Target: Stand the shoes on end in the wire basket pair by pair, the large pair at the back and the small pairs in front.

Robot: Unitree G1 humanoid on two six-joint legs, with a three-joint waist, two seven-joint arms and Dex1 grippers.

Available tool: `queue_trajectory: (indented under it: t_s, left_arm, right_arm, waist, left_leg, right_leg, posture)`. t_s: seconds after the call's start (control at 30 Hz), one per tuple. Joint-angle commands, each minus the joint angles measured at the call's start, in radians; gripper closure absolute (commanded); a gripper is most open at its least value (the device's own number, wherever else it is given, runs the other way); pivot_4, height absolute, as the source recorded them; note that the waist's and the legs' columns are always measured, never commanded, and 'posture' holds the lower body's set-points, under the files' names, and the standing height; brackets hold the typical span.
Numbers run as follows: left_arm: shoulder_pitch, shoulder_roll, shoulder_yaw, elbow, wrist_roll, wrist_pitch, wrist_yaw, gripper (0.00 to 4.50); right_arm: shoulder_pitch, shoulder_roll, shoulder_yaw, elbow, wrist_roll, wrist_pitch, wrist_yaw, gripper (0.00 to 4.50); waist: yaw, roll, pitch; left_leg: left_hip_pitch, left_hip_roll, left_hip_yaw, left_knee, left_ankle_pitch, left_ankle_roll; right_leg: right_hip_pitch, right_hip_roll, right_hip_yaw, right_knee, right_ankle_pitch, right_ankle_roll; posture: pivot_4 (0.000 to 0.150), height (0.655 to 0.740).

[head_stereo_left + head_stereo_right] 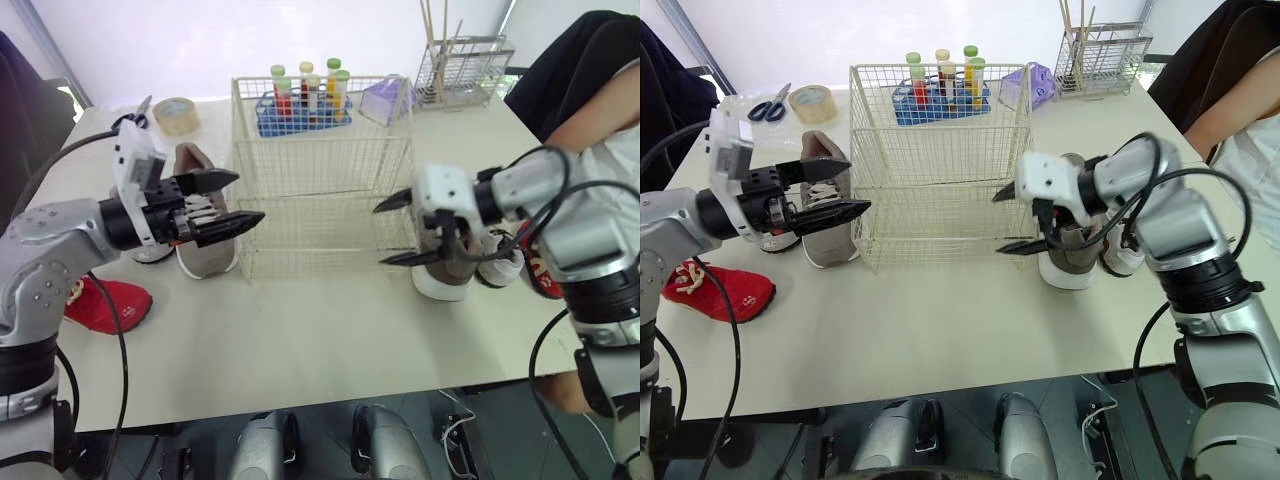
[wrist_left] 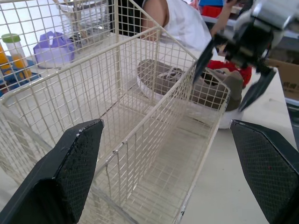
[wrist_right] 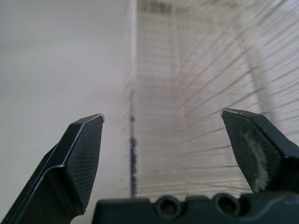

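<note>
The cream wire basket [image 1: 320, 165] stands mid-table with nothing inside it. My left gripper [image 1: 247, 198] hangs open at its left side, in front of a large taupe shoe [image 1: 206, 245] lying there. A red small shoe [image 1: 108, 305] lies nearer the left edge. At the basket's right end my right gripper [image 1: 381, 234] is open and holds nothing. Just behind it sits the other large taupe shoe [image 1: 445, 278], with a small white shoe [image 1: 502, 268] and a red one [image 1: 537, 268] beside it. The left wrist view looks through the basket [image 2: 154, 116] to the taupe shoe [image 2: 210, 88].
Behind the basket are a blue test-tube rack [image 1: 305, 103], a purple container [image 1: 386, 100] and a wire utensil rack [image 1: 465, 65]. A tape roll [image 1: 176, 114] and scissors [image 1: 135, 113] lie at the back left. A person [image 1: 600, 110] sits at the right edge.
</note>
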Motion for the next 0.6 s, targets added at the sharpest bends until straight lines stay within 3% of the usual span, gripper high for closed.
queue_trajectory:
  t_s: [0.03, 0.2, 0.3, 0.43, 0.6]
  left_arm:
    - [-0.004, 0.001, 0.018, -0.026, -0.01, -0.016, -0.001, 0.0]
    - [-0.005, -0.021, 0.001, -0.012, 0.001, -0.034, -0.01, 0.0]
    - [-0.021, -0.039, -0.022, 0.025, 0.014, -0.051, -0.032, 0.0]
    - [-0.08, -0.074, -0.08, 0.098, 0.046, -0.084, -0.075, 0.0]
    - [-0.151, -0.119, -0.146, 0.19, 0.094, -0.128, -0.134, 0.0]
  right_arm:
    - [-0.027, -0.055, -0.175, -0.098, 0.126, 0.164, -0.052, 0.04]
    - [0.109, -0.192, -0.405, -0.253, 0.163, 0.44, -0.213, 0.04]
    - [0.22, -0.208, -0.492, -0.414, 0.144, 0.68, -0.372, 0.04]
    - [0.269, -0.065, -0.569, -0.646, 0.133, 1.044, -0.572, 0.04]
    - [0.447, 0.24, -0.609, -0.833, 0.033, 1.124, -0.854, 0.04]
  waist:
    - [0.002, 0.0, 0.0]
    - [0.011, -0.001, 0.0]
    - [0.017, -0.001, -0.001]
    - [0.016, -0.001, -0.001]
    - [0.025, -0.003, -0.002]
  left_leg:
    - [0.0, 0.0, 0.0, 0.0, 0.0, 0.0]
    - [0.0, 0.0, 0.0, 0.0, 0.0, 0.0]
    - [0.0, 0.0, 0.0, 0.0, 0.0, 0.0]
    - [0.0, 0.0, 0.0, -0.001, 0.0, 0.0]
    - [-0.001, -0.001, -0.001, -0.002, 0.001, -0.001]
  right_leg:
    - [0.0, 0.0, 0.0, 0.0, 0.0, 0.0]
    - [0.0, -0.001, 0.0, -0.001, 0.0, 0.0]
    - [0.0, -0.001, 0.0, -0.001, 0.0, 0.0]
    - [-0.002, -0.001, 0.001, 0.001, 0.0, -0.001]
    - [-0.002, -0.001, 0.0, 0.001, 0.0, -0.001]
  posture:
    - [0.15, 0.74]
    - [0.15, 0.74]
    - [0.15, 0.74]
    - [0.15, 0.74]
    - [0.15, 0.74]
